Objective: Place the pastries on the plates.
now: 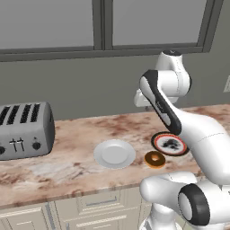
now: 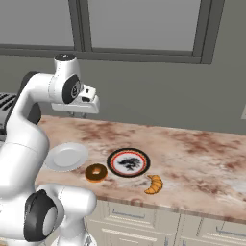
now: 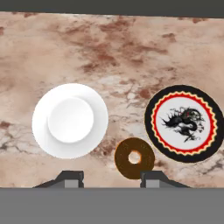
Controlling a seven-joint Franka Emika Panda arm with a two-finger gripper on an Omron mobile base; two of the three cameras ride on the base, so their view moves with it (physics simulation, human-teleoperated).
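Observation:
A brown-glazed ring donut [image 3: 134, 158] lies on the marble counter between the two plates, touching neither. Left of it is the plain white plate [image 3: 70, 120], bare. To its right the plate with the black-and-red rim [image 3: 183, 124] shows a dark design on its white centre. In the right base view a golden croissant [image 2: 154, 184] rests near the counter's front edge, right of the donut [image 2: 96, 172] and the patterned plate [image 2: 128, 162]. My gripper [image 3: 112, 177] hangs high above the counter, pointing down, open with nothing between its fingers.
A grey toaster [image 1: 24, 130] stands at the counter's far left, beyond the white plate [image 1: 114, 153]. A dark wall with a window runs behind the counter. Bare marble [image 2: 202, 158] stretches to the right of the croissant. Cabinet drawers sit below the front edge.

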